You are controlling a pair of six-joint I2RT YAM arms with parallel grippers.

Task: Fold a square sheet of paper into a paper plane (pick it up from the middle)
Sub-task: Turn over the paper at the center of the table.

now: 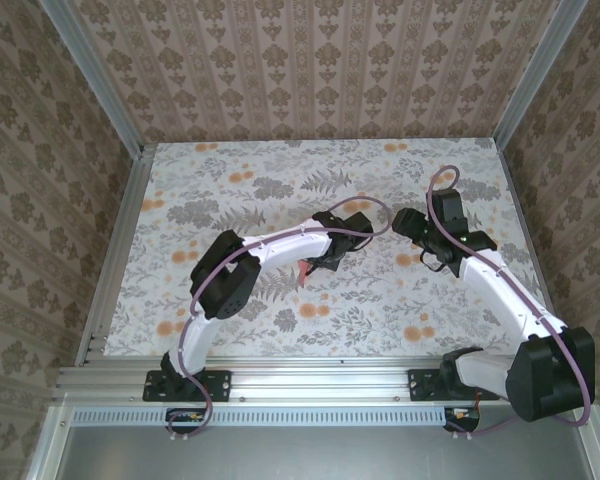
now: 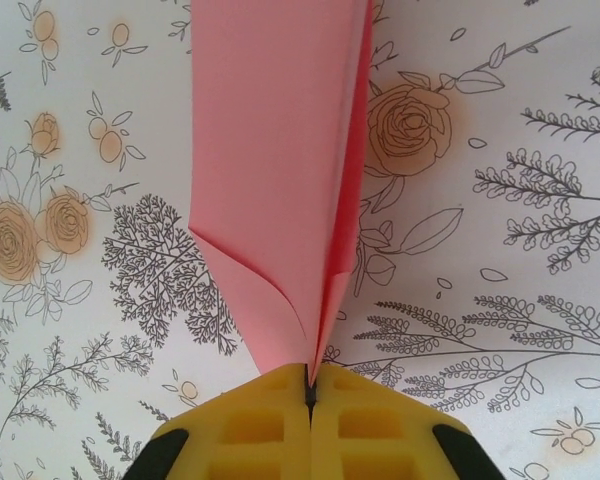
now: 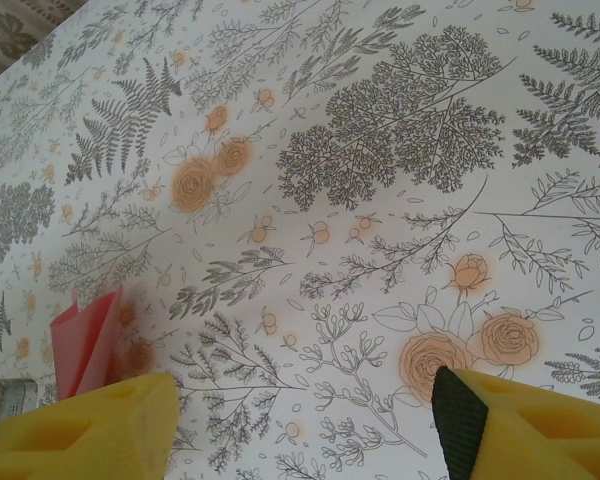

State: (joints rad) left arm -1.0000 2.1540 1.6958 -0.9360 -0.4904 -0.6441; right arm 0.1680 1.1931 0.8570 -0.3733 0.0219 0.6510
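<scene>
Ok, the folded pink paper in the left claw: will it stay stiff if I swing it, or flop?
Probably fairly stiff lengthwise: the paper plane juts straight out from the shut left claw, its stacked folds unsagging. Likely light, so quick swings may flutter it. Its layer curling near the pinch could spring open.

Thin, smooth, matt pink paper, crisply creased, makes the paper plane [image 2: 280,170]; left tool [image 2: 310,390] matt yellow moulded plastic (black rubbery-looking strips at its sides); surface [image 3: 380,250] matt floral print; frame rail [image 1: 310,380] dull grooved metal.
</scene>
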